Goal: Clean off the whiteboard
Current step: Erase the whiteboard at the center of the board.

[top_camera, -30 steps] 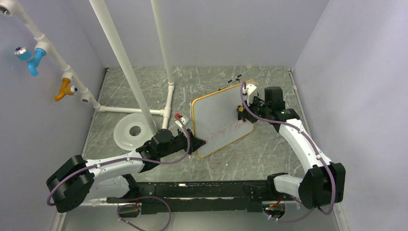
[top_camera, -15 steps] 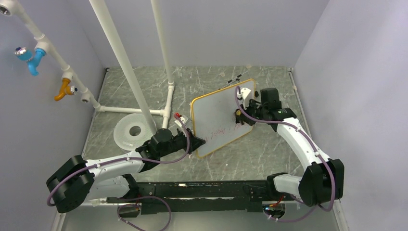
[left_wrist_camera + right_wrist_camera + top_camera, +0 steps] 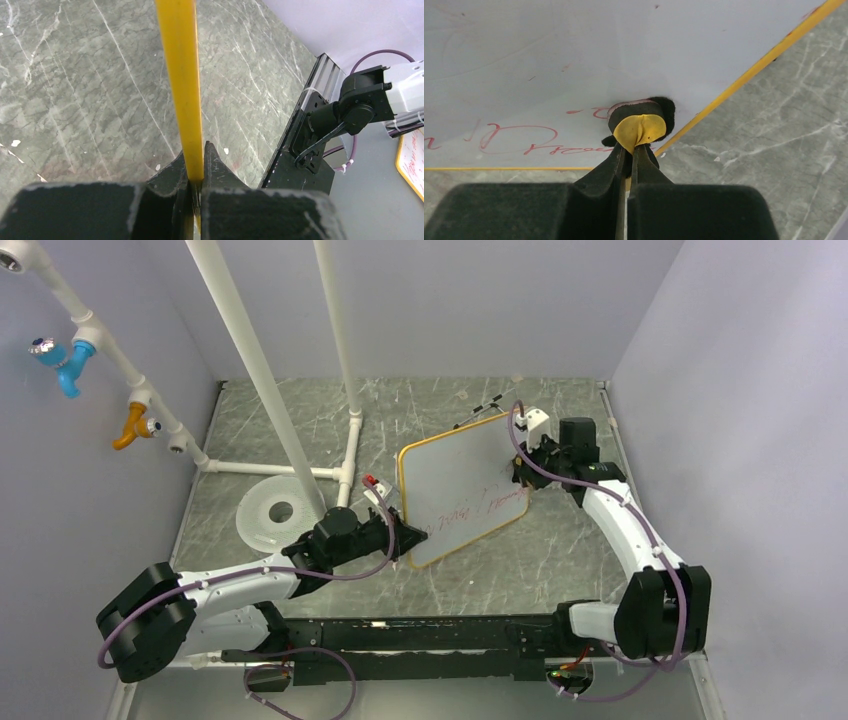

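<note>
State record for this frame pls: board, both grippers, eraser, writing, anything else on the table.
board: whiteboard, yellow frame, gripped at its near corner
left gripper: shut on the whiteboard frame edge
right gripper: shut on the eraser
eraser: yellow back, black felt, against the board face near its right edge
writing: red writing across the board's lower part, not erased
other: white disc on the table, left of the board

Soft, even light, probably from overhead, leaves faint shadows around the whiteboard point(image 3: 462, 490), its white face evenly bright. Nearest the lens, the left gripper point(image 3: 196, 157) and right gripper point(image 3: 628, 150) blur dark; the eraser point(image 3: 636, 127) against the whiteboard is sharp.
</note>
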Action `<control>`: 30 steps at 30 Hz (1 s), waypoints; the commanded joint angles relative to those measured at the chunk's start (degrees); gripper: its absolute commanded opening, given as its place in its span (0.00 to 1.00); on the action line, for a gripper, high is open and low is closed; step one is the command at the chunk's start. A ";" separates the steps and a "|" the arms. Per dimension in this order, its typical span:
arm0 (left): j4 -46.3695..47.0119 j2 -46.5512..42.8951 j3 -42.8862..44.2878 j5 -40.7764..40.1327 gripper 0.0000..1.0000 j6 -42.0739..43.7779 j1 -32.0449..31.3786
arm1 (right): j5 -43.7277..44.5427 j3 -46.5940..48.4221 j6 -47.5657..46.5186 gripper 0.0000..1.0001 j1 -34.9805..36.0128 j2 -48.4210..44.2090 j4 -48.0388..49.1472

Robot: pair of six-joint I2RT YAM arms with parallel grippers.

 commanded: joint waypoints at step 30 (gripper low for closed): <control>4.82 -2.65 1.76 4.54 0.00 2.35 0.11 | -13.66 0.87 -6.14 0.00 4.06 1.25 -5.33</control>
